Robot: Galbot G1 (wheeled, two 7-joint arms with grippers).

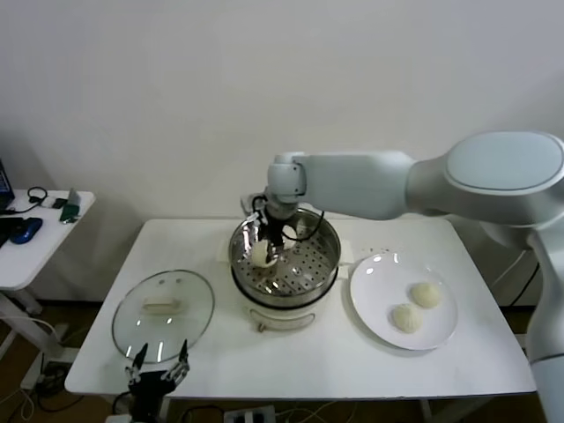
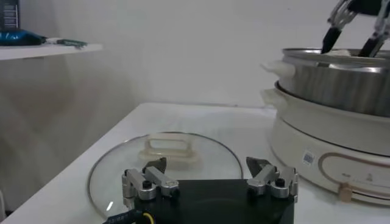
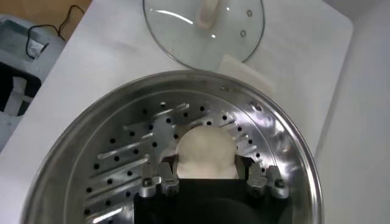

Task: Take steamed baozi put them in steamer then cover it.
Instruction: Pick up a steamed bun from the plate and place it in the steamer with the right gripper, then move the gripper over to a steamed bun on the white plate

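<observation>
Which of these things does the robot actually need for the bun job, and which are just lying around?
Needed: steamer, bun held in right end effector, two buns on plate, glass lid.
Lying around: headphones and blue item on side table.

I see a white table (image 1: 335, 361) carrying the steamer (image 1: 284, 264) at its middle, the cover (image 1: 163, 314) lying flat to its left, and a white plate (image 1: 379, 291) to its right.

No legible text — none anywhere
</observation>
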